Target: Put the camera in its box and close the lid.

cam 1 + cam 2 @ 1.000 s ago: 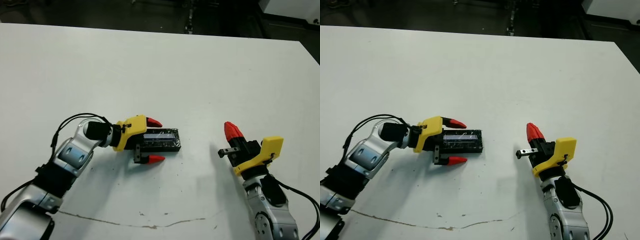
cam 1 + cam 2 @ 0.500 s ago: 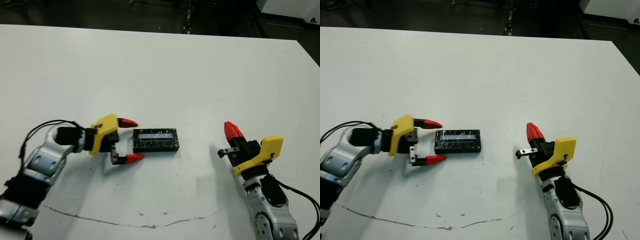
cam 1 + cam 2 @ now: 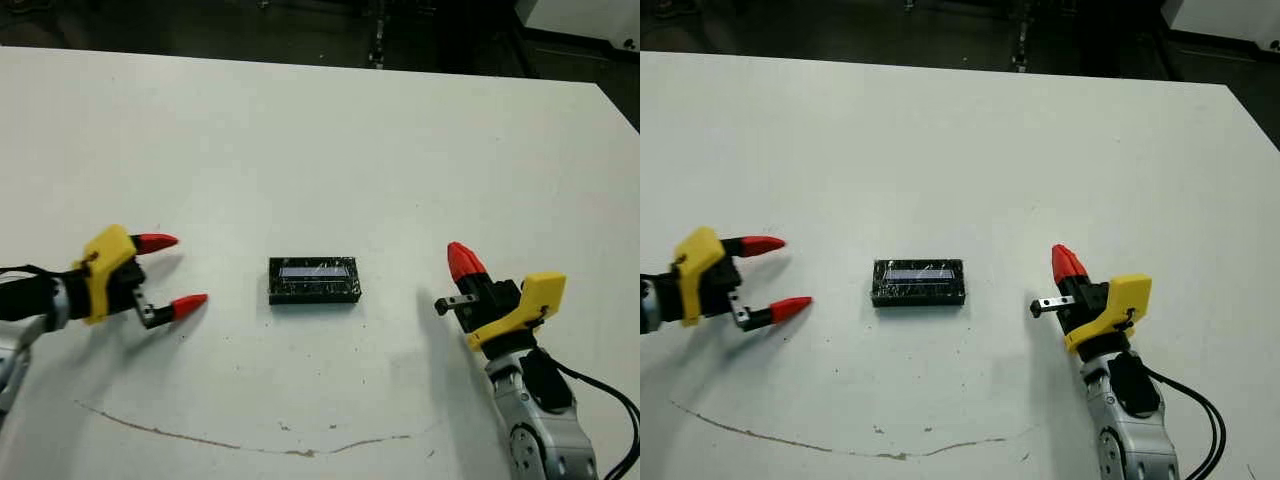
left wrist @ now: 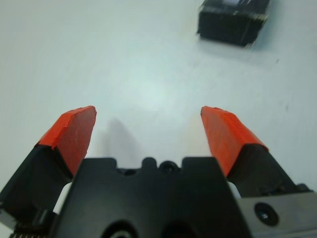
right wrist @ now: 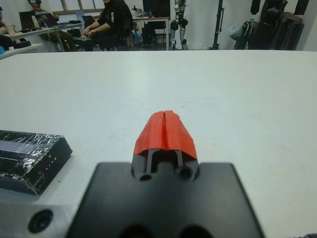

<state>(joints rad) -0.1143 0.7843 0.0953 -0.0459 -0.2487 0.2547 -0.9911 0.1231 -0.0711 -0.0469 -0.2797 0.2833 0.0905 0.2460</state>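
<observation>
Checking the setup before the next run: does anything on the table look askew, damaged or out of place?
Nothing stands out. The box lies flat and square between the open left gripper and the shut right gripper, touched by neither. The one blemish is a thin dark scuff line across the table's near edge.

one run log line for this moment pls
left gripper: open, empty, apart from box | right gripper: shut, empty | glossy black foil-wrinkled rectangular box: flat on white table, between the grippers, untouched

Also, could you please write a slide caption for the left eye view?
Glossy black rectangular box lies on the white table between the open left gripper and the shut right gripper.
</observation>
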